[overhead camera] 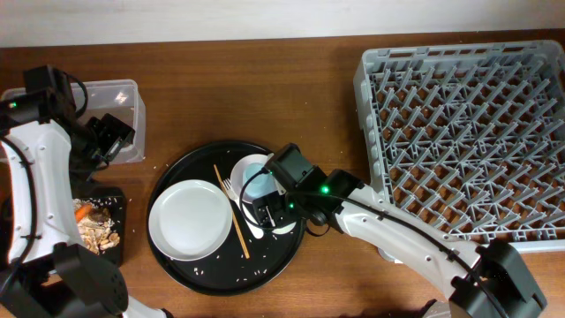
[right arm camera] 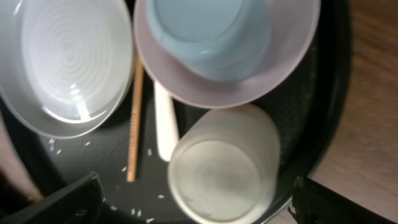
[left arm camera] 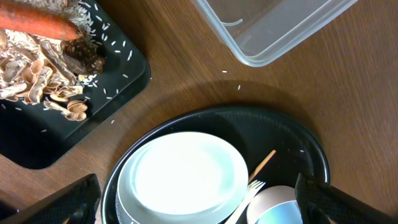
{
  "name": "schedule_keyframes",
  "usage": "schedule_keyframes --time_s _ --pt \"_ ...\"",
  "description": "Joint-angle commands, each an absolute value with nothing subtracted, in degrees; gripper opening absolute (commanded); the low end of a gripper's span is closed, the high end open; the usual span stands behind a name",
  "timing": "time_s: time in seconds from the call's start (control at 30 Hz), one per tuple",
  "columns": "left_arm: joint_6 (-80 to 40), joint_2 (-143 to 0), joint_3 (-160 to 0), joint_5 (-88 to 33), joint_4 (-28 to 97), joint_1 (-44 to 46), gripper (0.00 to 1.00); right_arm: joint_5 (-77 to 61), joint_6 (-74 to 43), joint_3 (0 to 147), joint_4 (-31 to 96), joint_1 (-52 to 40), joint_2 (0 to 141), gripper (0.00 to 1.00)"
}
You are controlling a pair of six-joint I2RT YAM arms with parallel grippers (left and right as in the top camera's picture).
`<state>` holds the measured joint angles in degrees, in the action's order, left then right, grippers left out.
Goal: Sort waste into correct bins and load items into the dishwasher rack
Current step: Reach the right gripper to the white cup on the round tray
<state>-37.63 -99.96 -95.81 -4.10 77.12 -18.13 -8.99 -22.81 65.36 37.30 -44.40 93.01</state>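
The round black tray (overhead camera: 177, 265) holds a white plate (overhead camera: 190, 219), a white bowl (overhead camera: 245, 168) with a light blue cup (overhead camera: 258, 183) in it, a white fork (overhead camera: 230, 189) and wooden chopsticks (overhead camera: 231, 216). My right gripper (right arm camera: 205, 208) is open low over the tray, its fingers on either side of the white cup (right arm camera: 224, 165). The bowl (right arm camera: 205, 93) and blue cup (right arm camera: 217, 31) lie just beyond it. My left gripper (left arm camera: 199, 214) is open and empty above the table, between the clear tub and the black bin. The carrot (left arm camera: 37, 25), brown scraps and rice crumbs lie in the black bin (left arm camera: 118, 93). The tissue and red wrapper are out of view.
The clear tub (overhead camera: 119, 97) stands at the back left, beside my left arm. The grey dishwasher rack (overhead camera: 468, 132) fills the right side. Rice grains are scattered on the tray and on the wood near the black bin (overhead camera: 115, 247).
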Motion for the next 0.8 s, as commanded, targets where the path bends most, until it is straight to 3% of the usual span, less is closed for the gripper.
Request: schedule_keyframes --time_s 0.0,0.3,0.77 --pt "-38.4 -99.5 -95.7 -4.1 77.2 -18.3 0.99 -12.3 -23.5 66.3 37.8 -44.6 93.2 0.99" --pt "-38.4 -99.5 -95.7 -4.1 77.2 -18.3 0.99 -9.8 -23.5 66.3 44.2 -44.6 93.2 0.99" --pt "-38.4 -99.5 -95.7 -4.1 77.2 -18.3 0.99 -8.3 -23.4 66.2 42.9 -44.6 93.2 0.99"
